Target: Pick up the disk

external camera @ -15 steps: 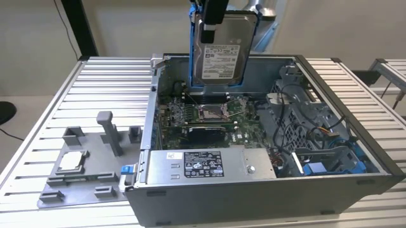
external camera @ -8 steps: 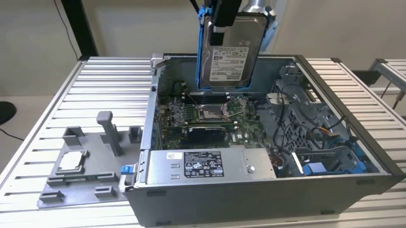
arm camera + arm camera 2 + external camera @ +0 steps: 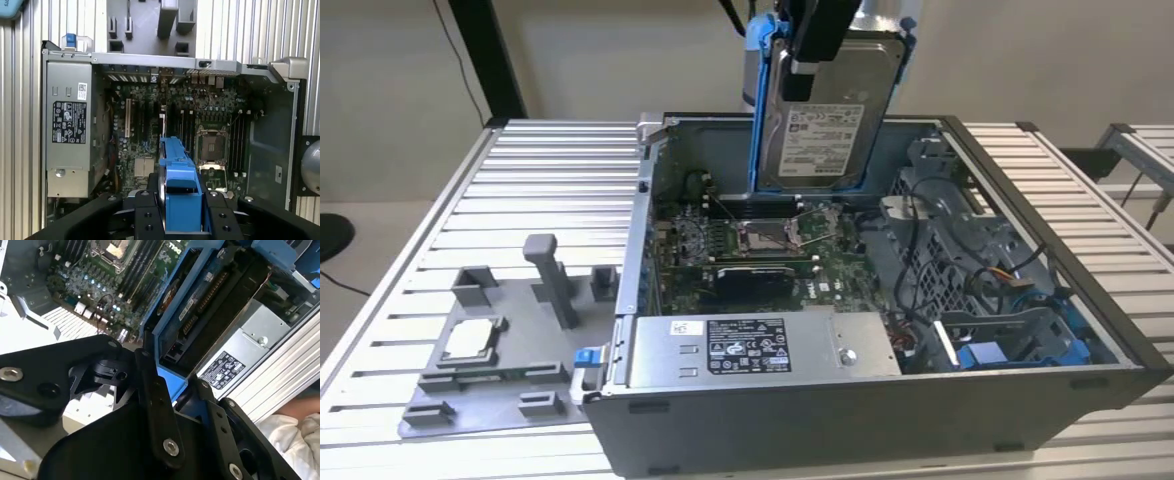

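My fingers (image 3: 180, 220) pinch the disk (image 3: 822, 120) by its top edge. It hangs upright, clear above the open case (image 3: 1014, 390) on the worktop (image 3: 534, 190).

The scene is lit brightly and evenly in the exterior view. Light is thrown back hard by the ribbed table (image 3: 520, 170), most of all on the strip in front of the computer case (image 3: 1067, 400) (almost white there). Inside the case, mild shadow is seen. In the second wrist view, the black gripper (image 3: 172, 390) is sharp, and the table beside it is washed out.
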